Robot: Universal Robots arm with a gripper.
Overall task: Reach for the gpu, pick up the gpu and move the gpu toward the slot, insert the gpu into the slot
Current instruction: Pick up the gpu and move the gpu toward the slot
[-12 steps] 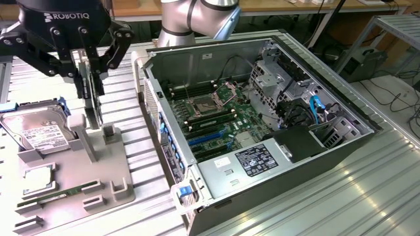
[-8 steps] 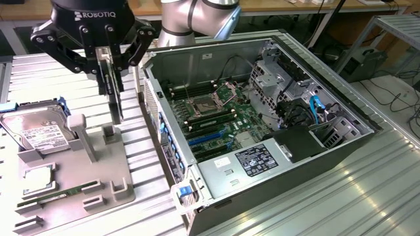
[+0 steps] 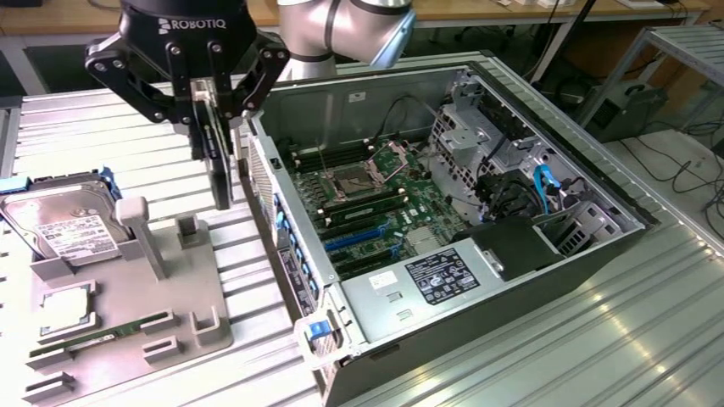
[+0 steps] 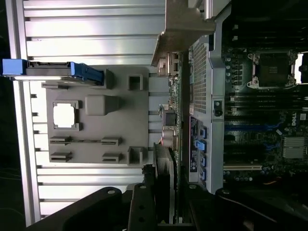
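Note:
My gripper is shut on the gpu. The card hangs edge-on and upright below the fingers. It is lifted off the grey fixture and sits just outside the open computer case, by its rear wall. In the wrist view the gpu runs away from the gripper as a thin green edge, and its silver bracket is at the far end. The blue slots lie on the motherboard inside the case, to the exterior view's right of the card and lower. They appear again as the blue slots.
A silver hard drive with a white label leans in the fixture. A processor chip and a green memory stick lie there too. Inside the case are drive cages, cables and a silver power supply.

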